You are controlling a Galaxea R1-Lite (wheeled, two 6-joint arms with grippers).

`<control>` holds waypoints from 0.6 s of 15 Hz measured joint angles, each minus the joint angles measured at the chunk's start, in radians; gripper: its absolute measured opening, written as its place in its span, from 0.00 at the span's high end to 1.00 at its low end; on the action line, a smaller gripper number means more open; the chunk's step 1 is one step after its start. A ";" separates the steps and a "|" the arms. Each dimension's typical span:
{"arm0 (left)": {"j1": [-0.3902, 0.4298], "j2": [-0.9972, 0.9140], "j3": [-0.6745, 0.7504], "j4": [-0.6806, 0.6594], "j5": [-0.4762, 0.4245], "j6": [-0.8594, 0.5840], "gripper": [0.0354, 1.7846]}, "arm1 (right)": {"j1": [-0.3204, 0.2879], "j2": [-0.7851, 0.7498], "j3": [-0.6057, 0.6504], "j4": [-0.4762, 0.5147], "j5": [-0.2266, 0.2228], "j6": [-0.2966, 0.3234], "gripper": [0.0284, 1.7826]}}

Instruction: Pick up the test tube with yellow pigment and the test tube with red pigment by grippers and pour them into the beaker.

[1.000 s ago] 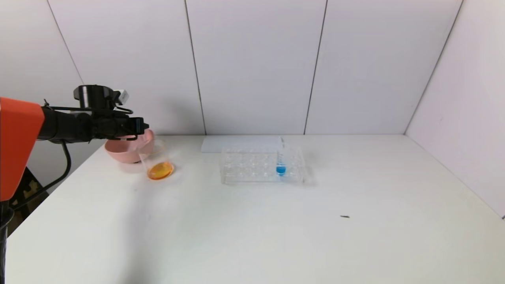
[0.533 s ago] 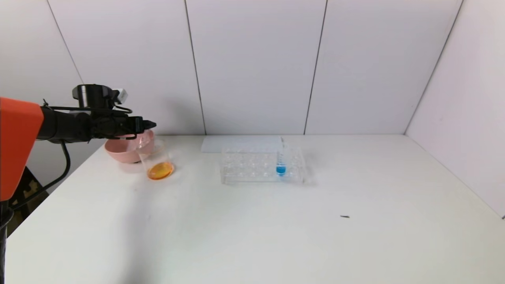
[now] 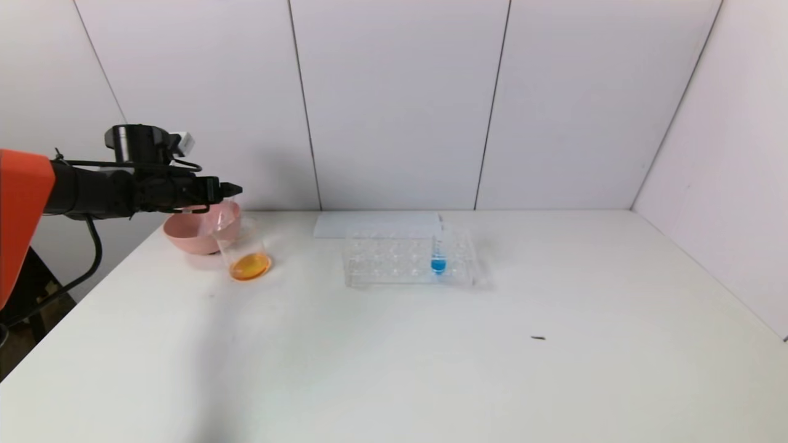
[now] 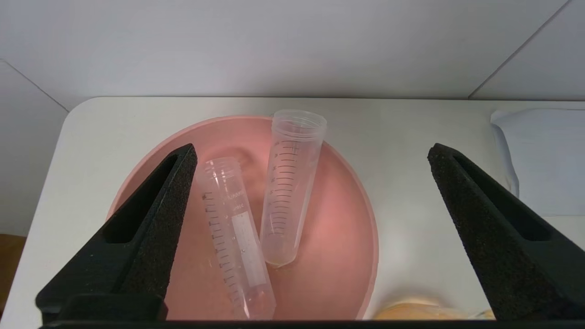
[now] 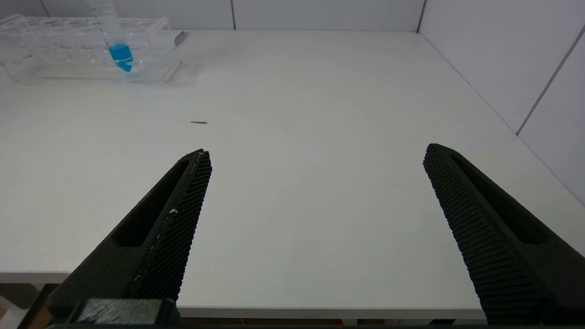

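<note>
Two clear, marked test tubes lie in the pink bowl (image 4: 329,237): one (image 4: 291,183) with a faint yellowish trace at its tip, the other (image 4: 235,237) beside it. Both look emptied, and I cannot tell which held yellow and which red. My left gripper (image 4: 311,148) hangs open and empty above the bowl; it also shows in the head view (image 3: 237,187). The beaker (image 3: 243,249) stands next to the bowl (image 3: 184,237) and holds orange liquid. My right gripper (image 5: 316,150) is open and empty over the table's near edge.
A clear tube rack (image 3: 409,258) stands mid-table with a blue-liquid tube (image 3: 438,252) upright in it; both also show in the right wrist view, rack (image 5: 68,50) and tube (image 5: 119,50). A white sheet (image 3: 375,224) lies behind the rack. A small dark speck (image 3: 538,338) lies on the table.
My left gripper has risen a little above the bowl. The beaker, the rack and the blue tube have not moved.
</note>
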 joint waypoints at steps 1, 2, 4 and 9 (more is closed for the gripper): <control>-0.001 -0.013 0.011 -0.001 0.002 -0.002 0.01 | 0.000 0.000 0.000 0.000 0.000 0.000 0.05; -0.002 -0.024 0.024 -0.001 0.004 -0.002 0.01 | 0.000 0.000 0.000 0.000 0.000 0.000 0.05; -0.005 -0.056 0.058 -0.001 0.004 -0.001 0.01 | 0.000 0.000 0.000 0.000 0.000 0.000 0.05; -0.031 -0.175 0.182 -0.049 0.009 0.008 0.01 | 0.000 0.000 0.000 0.000 0.000 0.000 0.05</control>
